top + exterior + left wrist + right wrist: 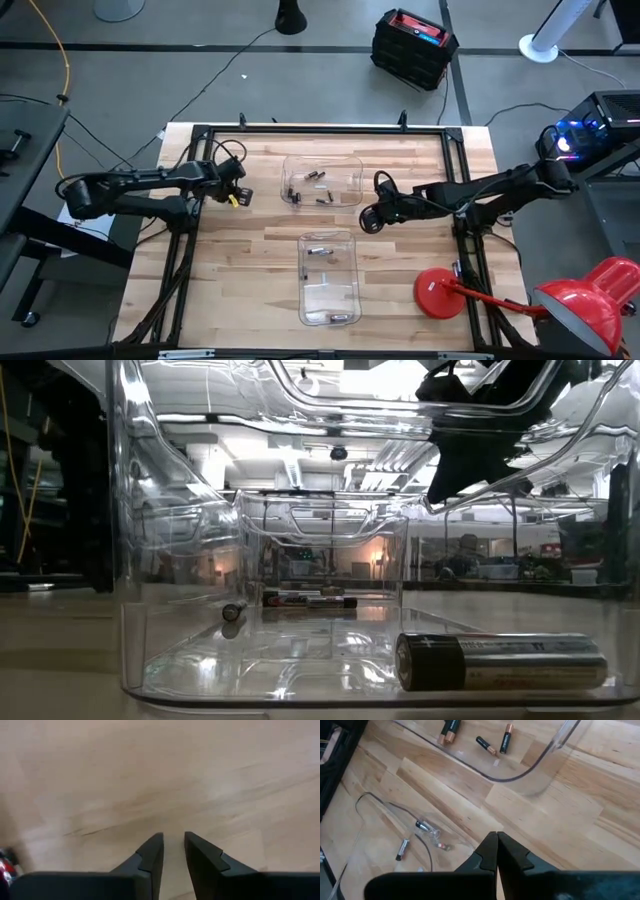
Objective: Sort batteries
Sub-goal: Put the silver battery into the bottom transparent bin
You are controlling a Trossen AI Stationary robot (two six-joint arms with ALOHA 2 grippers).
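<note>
The wooden table (250, 250) fills the middle of the high view, framed by a dark metal rail. On it sit two clear plastic bins: the far bin (323, 181) just above the frame's centre, and the near bin (329, 278) below centre.

The left arm reaches in from the left edge of the high view, and the left gripper (240, 194) hangs over bare wood left of the far bin. In its wrist view the left gripper (173, 849) has its fingers a little parted, with a narrow slot of wood showing between them and nothing held.

The right arm comes in from the right edge, and the right gripper (366, 220) sits just right of centre, beside the far bin's lower right corner. Its wrist view shows the right gripper (497, 846) pressed closed and empty.

A red desk lamp (585, 295) stands at the lower right, its round base (437, 293) on the table.

The batteries lie in both bins: several small cells (312, 190) scattered in the far bin, a few (320, 250) in the near one. The low view shows one large battery (500, 661) lying flat at lower right.
</note>
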